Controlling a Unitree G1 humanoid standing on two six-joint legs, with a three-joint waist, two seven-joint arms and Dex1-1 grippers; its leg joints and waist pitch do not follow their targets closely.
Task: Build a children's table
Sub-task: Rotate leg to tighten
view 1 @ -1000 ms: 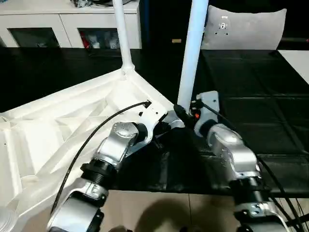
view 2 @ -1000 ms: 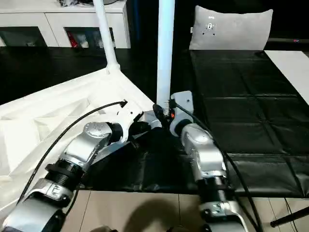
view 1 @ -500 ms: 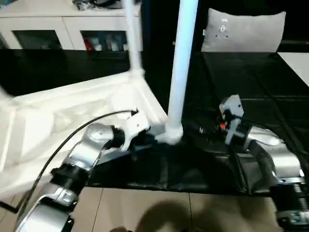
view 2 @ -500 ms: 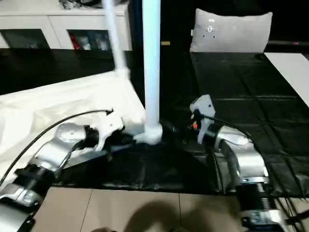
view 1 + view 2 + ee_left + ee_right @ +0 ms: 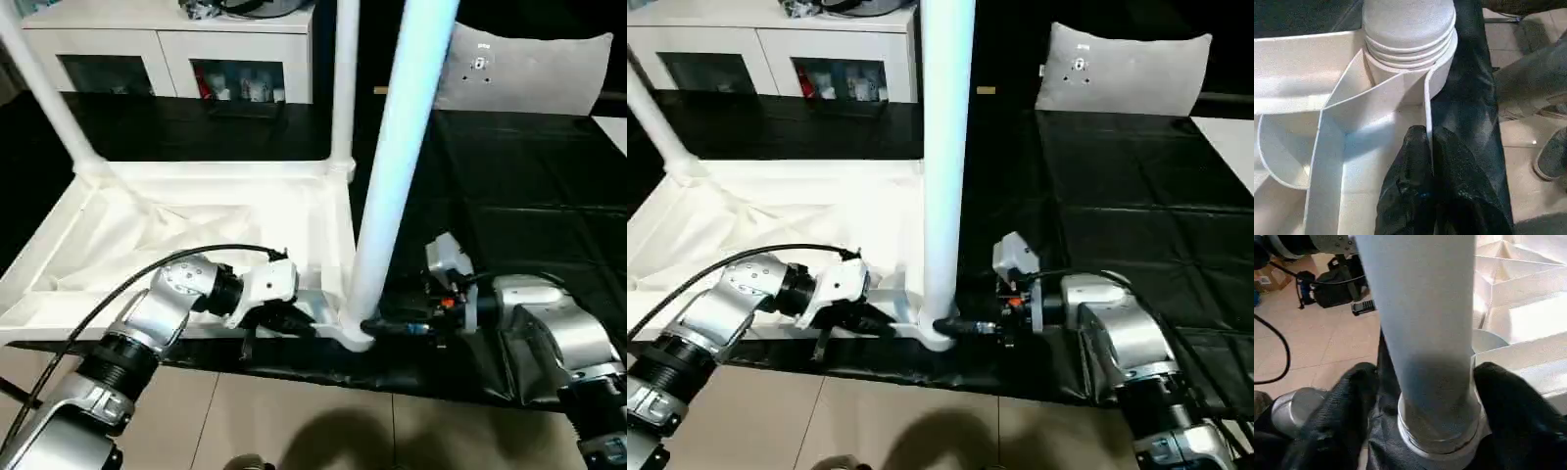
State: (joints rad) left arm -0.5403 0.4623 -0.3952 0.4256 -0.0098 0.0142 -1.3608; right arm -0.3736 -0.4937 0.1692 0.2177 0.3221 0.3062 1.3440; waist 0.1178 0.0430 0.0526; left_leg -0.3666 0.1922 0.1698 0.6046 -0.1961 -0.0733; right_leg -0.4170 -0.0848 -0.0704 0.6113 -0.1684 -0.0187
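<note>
Jaws of the left gripper (image 5: 1432, 161) are pressed together on a thin upright rib of the table top (image 5: 196, 220), right beside the near corner socket (image 5: 1410, 54). In the left wrist view the two black fingers (image 5: 1410, 196) sit one on each side of that rib wall, with the ringed base of a leg seated in the socket just beyond them.

Right gripper (image 5: 1425, 396): jaws stand apart on either side of the near leg (image 5: 397, 157), low down at its ringed foot. Black pads (image 5: 1513, 406) lie close to the tube on both sides; firm contact cannot be told from the right wrist view.

Table top lies upside down on the black-covered surface (image 5: 529, 196), ribbed underside facing up, its near right corner at the surface's front edge. Near leg stands upright in that corner socket, between the two grippers. Two more legs stand in the far corners: far right leg (image 5: 343, 83) and far left leg (image 5: 44, 93), the latter leaning in the head view.

Behind the surface: white cabinet (image 5: 167, 54) with glass doors, and a grey cushion (image 5: 529, 73) at far right. Tiled floor (image 5: 294, 421) shows below the front edge.
</note>
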